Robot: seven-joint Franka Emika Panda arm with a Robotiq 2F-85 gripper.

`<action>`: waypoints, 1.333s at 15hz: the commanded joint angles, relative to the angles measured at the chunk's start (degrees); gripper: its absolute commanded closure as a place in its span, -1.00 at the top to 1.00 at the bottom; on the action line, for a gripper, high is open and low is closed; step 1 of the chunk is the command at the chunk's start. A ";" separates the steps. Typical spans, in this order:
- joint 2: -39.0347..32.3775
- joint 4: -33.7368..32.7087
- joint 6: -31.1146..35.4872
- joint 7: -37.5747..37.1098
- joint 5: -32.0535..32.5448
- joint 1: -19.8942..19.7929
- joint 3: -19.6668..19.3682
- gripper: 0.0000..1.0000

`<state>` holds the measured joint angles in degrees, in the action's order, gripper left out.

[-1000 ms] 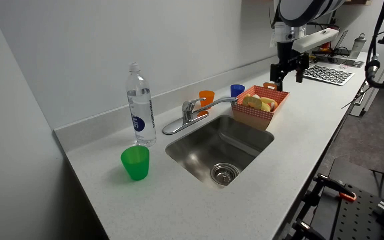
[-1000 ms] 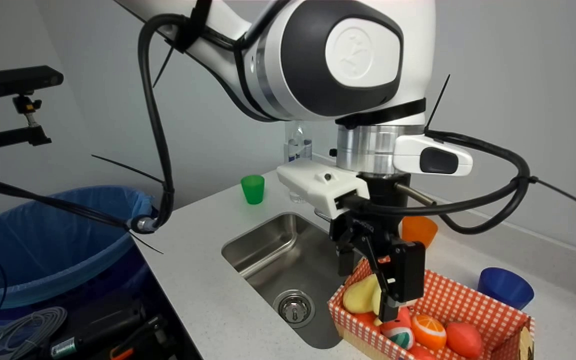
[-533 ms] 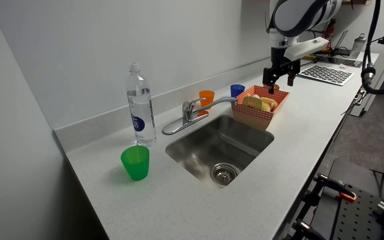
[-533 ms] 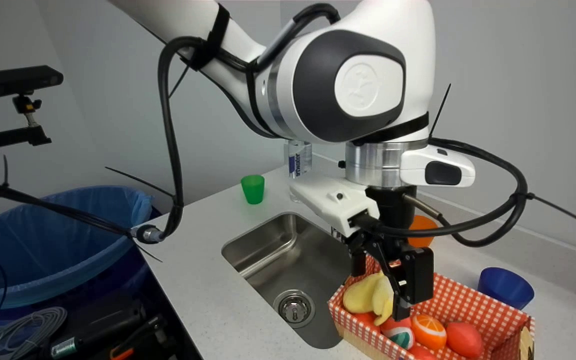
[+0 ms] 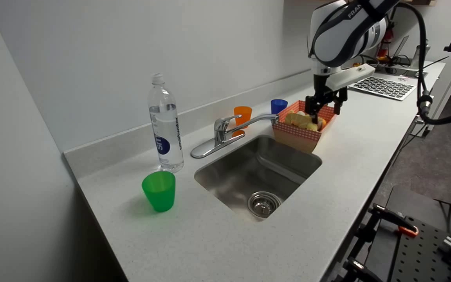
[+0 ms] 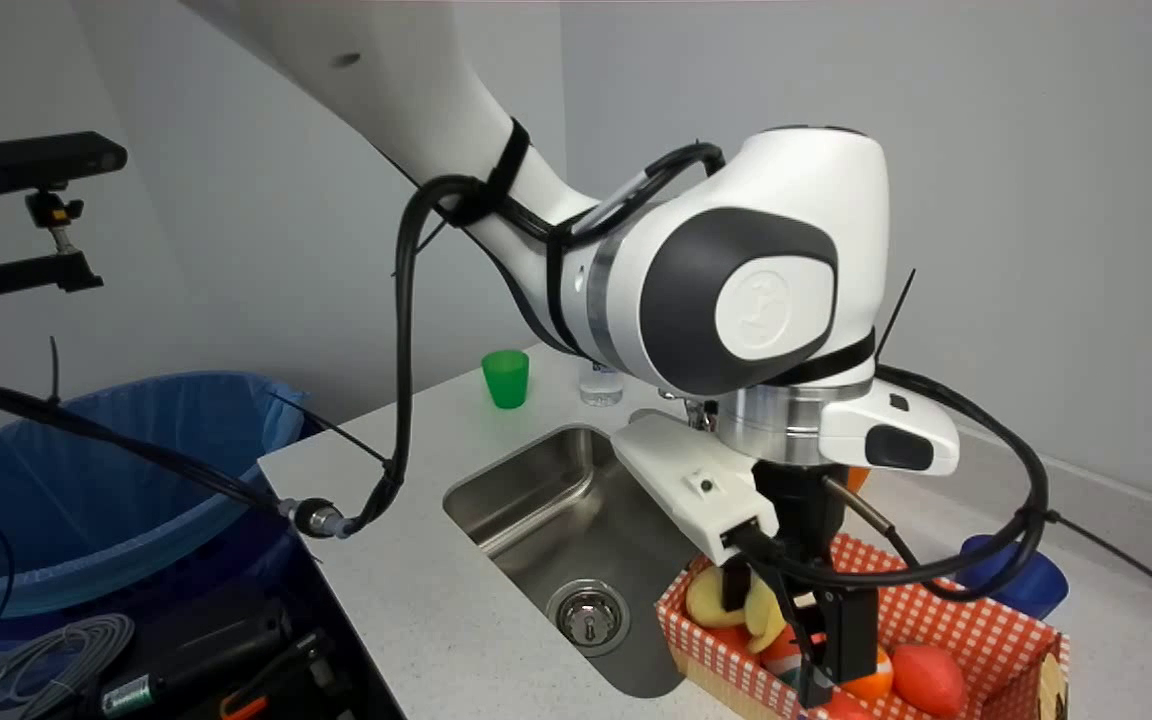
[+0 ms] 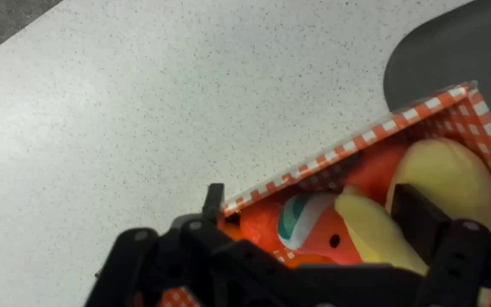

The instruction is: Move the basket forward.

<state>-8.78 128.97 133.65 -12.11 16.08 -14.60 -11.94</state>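
The basket is shallow, with red-and-white checked walls, and stands on the counter beside the sink. It also shows in an exterior view, with yellow, red and orange toy fruit inside. My gripper is open, with its fingers pointing down at the basket; it also shows in an exterior view. In the wrist view the open gripper has one finger at the basket's long rim and the other over the yellow fruit. Whether the fingers touch anything cannot be told. The gripper hides part of the basket.
The sink lies right beside the basket, with a faucet behind it. A blue cup and an orange cup stand by the wall. A green cup and a water bottle are farther along.
My gripper has come down over the basket, its fingers now down among the fruit and rim. In an exterior view it has also shifted left. It stays open, and the basket has not moved.
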 commanded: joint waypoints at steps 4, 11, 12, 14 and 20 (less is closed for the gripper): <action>-6.79 -3.81 0.54 -2.64 0.25 0.54 -3.75 1.00; -9.05 -6.26 -0.12 -2.97 -1.38 0.01 -5.77 -0.16; -8.87 -6.20 -0.16 -2.56 -1.56 -0.15 -5.98 -0.34; -8.18 -5.59 -0.16 -2.13 -1.67 -0.36 -6.47 -0.57; -6.19 -1.97 1.17 -2.13 0.45 -0.02 -7.62 -0.93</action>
<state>-16.47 124.47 133.71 -14.67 15.40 -14.88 -18.78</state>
